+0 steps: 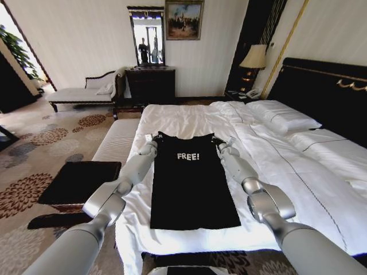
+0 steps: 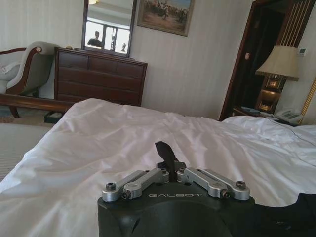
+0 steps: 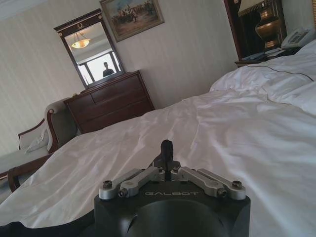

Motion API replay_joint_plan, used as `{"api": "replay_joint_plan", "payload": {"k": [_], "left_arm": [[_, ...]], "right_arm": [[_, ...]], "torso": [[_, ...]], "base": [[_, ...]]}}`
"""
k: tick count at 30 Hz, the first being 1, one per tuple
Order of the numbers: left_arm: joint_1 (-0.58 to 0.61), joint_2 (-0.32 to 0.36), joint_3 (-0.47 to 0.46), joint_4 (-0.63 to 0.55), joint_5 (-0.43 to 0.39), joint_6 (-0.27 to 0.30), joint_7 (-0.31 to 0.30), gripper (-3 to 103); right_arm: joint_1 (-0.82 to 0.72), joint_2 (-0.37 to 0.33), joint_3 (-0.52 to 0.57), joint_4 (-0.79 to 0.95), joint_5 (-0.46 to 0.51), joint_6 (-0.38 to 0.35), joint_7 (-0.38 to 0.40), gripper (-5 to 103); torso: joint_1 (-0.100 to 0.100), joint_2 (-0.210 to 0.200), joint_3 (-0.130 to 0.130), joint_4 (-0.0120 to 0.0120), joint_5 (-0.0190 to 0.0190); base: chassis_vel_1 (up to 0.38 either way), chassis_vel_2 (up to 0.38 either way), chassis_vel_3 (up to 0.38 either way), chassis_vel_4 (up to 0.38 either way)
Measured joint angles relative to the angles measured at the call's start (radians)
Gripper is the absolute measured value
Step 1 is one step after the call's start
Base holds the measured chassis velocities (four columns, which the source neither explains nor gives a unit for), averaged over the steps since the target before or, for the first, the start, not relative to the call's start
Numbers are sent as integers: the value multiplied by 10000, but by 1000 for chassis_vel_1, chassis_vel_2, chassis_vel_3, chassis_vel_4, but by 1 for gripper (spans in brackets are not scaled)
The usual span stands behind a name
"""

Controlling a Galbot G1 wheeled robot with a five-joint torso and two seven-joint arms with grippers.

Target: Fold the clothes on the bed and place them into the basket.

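The black T-shirt with white "FREE!" lettering lies flat on the white bed, chest up, as a narrow rectangle with its collar end farthest from me. My left gripper sits at the shirt's far left corner. It is shut, with a scrap of black cloth pinched at its tips. At the far right corner my right gripper is shut in the same way. The brown basket with its black inside stands on the near end of a bench left of the bed.
A pale striped bench runs along the bed's left side, under the basket. Pillows and the dark headboard are on the right. A dresser, a chaise and a lamp line the far wall.
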Motion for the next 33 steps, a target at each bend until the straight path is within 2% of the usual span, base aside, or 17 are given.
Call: {"api": "replay_joint_plan", "payload": {"k": [8,11,12,15,20,22,26,27,30,33], "left_arm": [[679,-30,-501,-531,550,-104,-298,2],[1463,205,-791,-1615,839,-190,-484,2],[1463,205,-791,-1615,839,-190,-484,2],[2422,661,-858,-3113,759,-212,-738,2],[3594,946,-967,-4411,810,-729,-1053,2],[3853,1043,-983,-4713,818,-782,-1116,2],[5197,1772,-1016,-6487,644,-802,-1503,2],[5197,1772,-1016,-6487,644,-802,-1503,2],[6083,2184,-1110,-7520,656,-809,-1673,2],[6769,2463,-1290,-8299,773,-847,-1784,2]], "right_arm": [[-456,-51,15,569,-794,477,117,0],[-1268,-257,-25,1567,-1394,859,279,0],[-1268,-257,-25,1567,-1394,859,279,0],[-2498,-422,-5,2695,-1922,1213,395,0],[-3958,-532,134,4116,-2534,1580,475,0],[-4234,-562,169,4476,-2598,1616,539,0],[-5351,-747,388,6038,-2650,1627,940,0],[-5351,-747,388,6038,-2650,1627,940,0],[-6274,-954,613,7261,-2656,1584,1191,0],[-7144,-1102,835,8131,-2659,1563,1259,0]], "torso": [[0,1,-1,1,-1],[0,1,-1,0,-2],[0,1,-1,0,-2],[-2,1,-1,-1,3],[-4,2,-2,-1,-2],[-4,2,-2,-2,-3],[-3,2,-2,1,-2],[-3,2,-2,1,-2],[-5,3,-4,3,-5],[-4,2,-4,-3,1]], "base": [[0,0,0,0],[0,0,0,0],[0,0,0,0],[0,0,0,0],[0,0,0,0],[0,0,0,0],[0,0,0,0],[0,0,0,0],[0,0,0,0],[0,0,0,0]]}}
